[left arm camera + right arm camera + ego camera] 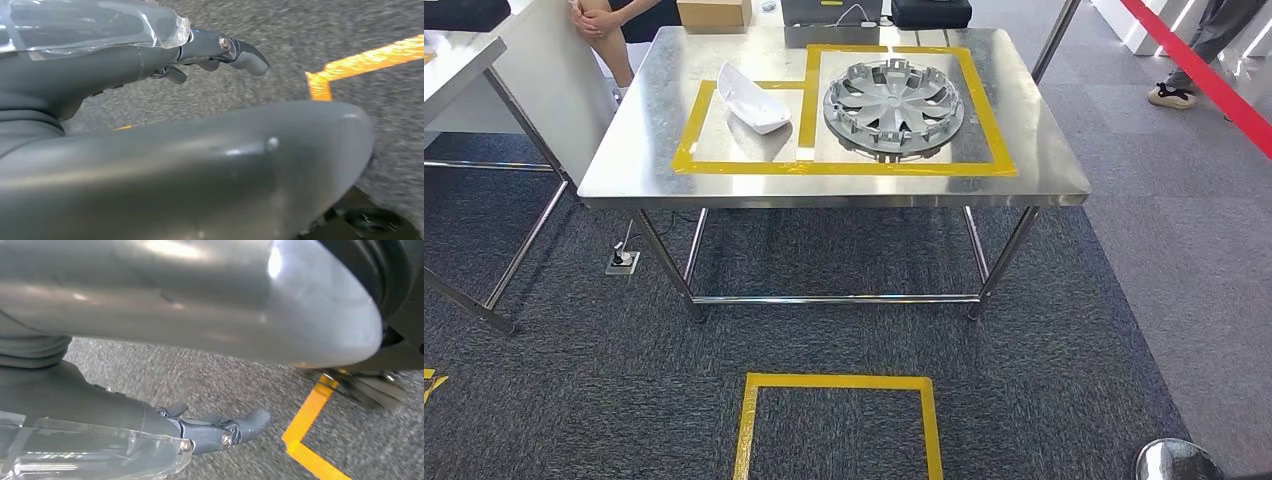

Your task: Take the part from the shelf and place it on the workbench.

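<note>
In the head view a steel workbench stands ahead, marked with yellow tape boxes. A white curved part lies in the left box. A silver wheel cover lies in the larger right box. My left hand hangs over grey carpet, its fingers stretched out and holding nothing. My right hand also hangs over the carpet with its fingers extended and nothing in them. A silver barrier post base shows at the lower right of the head view.
A yellow tape square marks the carpet in front of the bench. A person sits behind its far left corner, beside another table. A cardboard box sits at the back edge. A floor socket lies under the bench's left side.
</note>
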Tool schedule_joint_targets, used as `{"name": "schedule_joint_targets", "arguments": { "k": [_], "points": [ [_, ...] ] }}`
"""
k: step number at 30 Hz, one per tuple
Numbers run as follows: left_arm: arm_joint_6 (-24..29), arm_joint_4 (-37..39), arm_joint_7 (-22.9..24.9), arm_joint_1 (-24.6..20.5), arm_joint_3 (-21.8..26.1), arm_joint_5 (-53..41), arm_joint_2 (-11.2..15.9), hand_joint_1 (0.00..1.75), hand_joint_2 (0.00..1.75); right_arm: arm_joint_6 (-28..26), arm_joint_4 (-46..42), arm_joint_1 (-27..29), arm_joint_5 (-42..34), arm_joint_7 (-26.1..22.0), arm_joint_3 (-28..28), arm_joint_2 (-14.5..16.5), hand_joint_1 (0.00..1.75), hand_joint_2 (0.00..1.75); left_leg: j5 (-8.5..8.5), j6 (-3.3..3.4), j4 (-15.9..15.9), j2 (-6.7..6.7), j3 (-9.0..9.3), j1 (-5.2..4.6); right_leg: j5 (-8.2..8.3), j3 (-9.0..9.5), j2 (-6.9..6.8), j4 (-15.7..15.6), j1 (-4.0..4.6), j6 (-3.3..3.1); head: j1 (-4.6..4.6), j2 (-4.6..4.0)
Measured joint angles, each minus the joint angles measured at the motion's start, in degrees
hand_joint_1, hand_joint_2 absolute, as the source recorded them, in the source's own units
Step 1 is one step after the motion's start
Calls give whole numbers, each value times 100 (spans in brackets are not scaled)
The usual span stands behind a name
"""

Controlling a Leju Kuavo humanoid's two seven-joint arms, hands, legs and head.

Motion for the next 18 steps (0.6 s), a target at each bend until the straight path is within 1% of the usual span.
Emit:
{"name": "schedule_joint_targets", "arguments": {
  "k": [1, 2, 3, 4, 5, 6, 7, 8, 9, 10, 11, 12, 13, 14, 15, 16, 17, 18],
  "points": [
    [-1, 15, 0, 0, 5, 2, -1, 0, 0, 0, 0, -2, 0, -2, 3, 9, 0, 0, 76, 2, 9, 7, -98, -11, -48, -3, 1, 292, 1, 0, 0, 0],
    [-1, 29, 0, 1, 12, 5, -2, 0, 0, 0, 0, -2, 0, -2, 7, 16, 0, 0, 151, -2, 21, 12, -190, -19, 48, 77, 3, 419, 1, -8, -1, 0],
    [-2, 39, 0, 0, 19, 7, -2, 0, 0, 0, 0, -2, 0, -3, 13, 22, 0, 0, 220, -9, 37, 14, -275, -25, 231, 252, 5, 336, 2, -25, -1, 0],
    [-2, 46, -5, -1, 25, 12, -3, 0, 0, 0, 0, -5, -1, -4, 19, 27, 0, 0, 282, -20, 56, 14, -355, -29, 406, 522, 6, 47, 4, -48, 0, 0],
    [-2, 50, -22, -4, 31, 27, -3, 0, 0, 0, 0, -11, -4, -9, 25, 30, 0, 0, 337, -37, 82, 12, -422, -38, 488, 872, 10, -403, 9, -73, 1, 0],
    [-1, 54, -59, -6, 40, 51, -4, 0, 0, 8, 0, -21, -9, -15, 28, 32, 0, 0, 388, -60, 109, 11, -481, -48, 464, 1213, 14, -906, 16, -98, -2, 0],
    [2, 59, -116, -9, 55, 81, -4, 0, 0, 21, 0, -32, -14, -20, 31, 36, 0, 0, 442, -88, 129, 12, -526, -54, 393, 1452, 19, -1303, 27, -121, -7, 0],
    [7, 63, -185, -12, 77, 108, -4, 0, 0, 39, 0, -39, -18, -24, 31, 43, 0, 0, 498, -121, 141, 13, -559, -55, 322, 1581, 23, -1554, 44, -147, -9, 0],
    [13, 68, -261, -12, 102, 125, -2, 0, 0, 66, 1, -37, -20, -16, 32, 54, 0, 0, 558, -158, 142, 14, -589, -52, 303, 1583, 25, -1649, 55, -181, -11, 0],
    [20, 80, -331, -12, 126, 131, 1, 0, 0, 94, 4, -32, -30, -5, 33, 68, 0, 0, 582, -195, 148, 6, -625, -40, 344, 1516, 16, -1636, 54, -221, -11, 0],
    [22, 90, -391, -11, 147, 132, 3, 0, 0, 123, 7, -24, -53, 7, 32, 80, 0, 0, 499, -233, 199, -7, -673, -29, 405, 1446, 4, -1625, 49, -271, -12, 0],
    [23, 101, -436, -7, 164, 132, 4, 0, 0, 153, 10, -19, -83, 16, 32, 90, 0, 0, 304, -269, 338, -20, -735, -18, 476, 1367, -9, -1622, 38, -315, -24, 0],
    [22, 111, -465, -6, 180, 132, 4, 0, 0, 185, 13, -19, -121, 16, 30, 99, 0, 0, 10, -300, 585, -31, -812, -4, 549, 1283, -21, -1620, 31, -346, -33, 0],
    [20, 114, -488, -5, 195, 131, 3, 0, 0, 216, 13, -18, -163, 9, 27, 105, 0, 0, -317, -325, 937, -34, -893, 3, 620, 1194, -25, -1616, 34, -363, -44, 0],
    [20, 116, -508, -6, 206, 128, 2, 0, 0, 248, 13, -18, -202, -3, 21, 112, 0, 0, -562, -343, 1329, -34, -964, 9, 689, 1102, -30, -1607, 36, -364, -51, 0],
    [19, 116, -528, -9, 215, 123, 2, 0, 0, 280, 13, -16, -243, -16, 11, 119, 0, 0, -669, -353, 1661, -34, -999, 12, 757, 1003, -35, -1591, 38, -359, -51, 0],
    [15, 116, -547, -10, 219, 119, 2, 0, 0, 309, 13, -16, -285, -27, -2, 121, 0, 0, -629, -356, 1850, -34, -967, 14, 823, 903, -42, -1570, 39, -350, -53, 0],
    [9, 116, -561, -12, 221, 115, 1, 0, 0, 333, 13, -15, -324, -33, -17, 124, 0, 0, -480, -355, 1839, -34, -845, 17, 883, 801, -47, -1541, 37, -337, -52, 0]
  ]
}}
